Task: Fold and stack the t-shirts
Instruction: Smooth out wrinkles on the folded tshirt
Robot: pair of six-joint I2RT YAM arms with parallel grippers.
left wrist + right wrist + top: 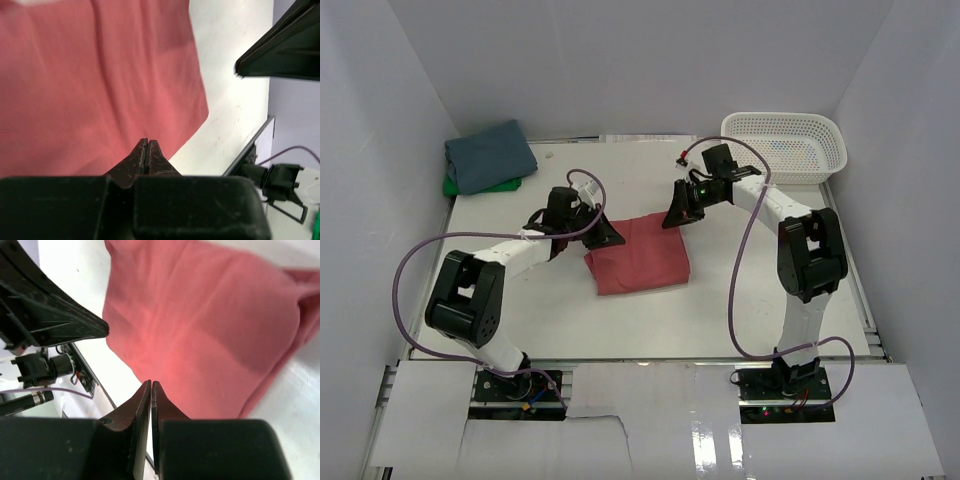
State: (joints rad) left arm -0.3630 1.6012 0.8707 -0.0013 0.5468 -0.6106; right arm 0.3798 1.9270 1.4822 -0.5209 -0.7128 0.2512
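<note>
White arm links [510,254], black joints [466,295], purple cables [404,268]

No writing, brand, number or sign can be read in any view. The coral-red cloth t-shirt [638,255] shows only plain fabric up close. The white plastic mesh basket [760,166] is too small in the overhead view to show any marking.

Coral-red t-shirt [638,255]; slate-blue t-shirt [490,155] (bright green t-shirt [454,187], sliver only); white mesh basket [780,118]; white table [740,310].
</note>
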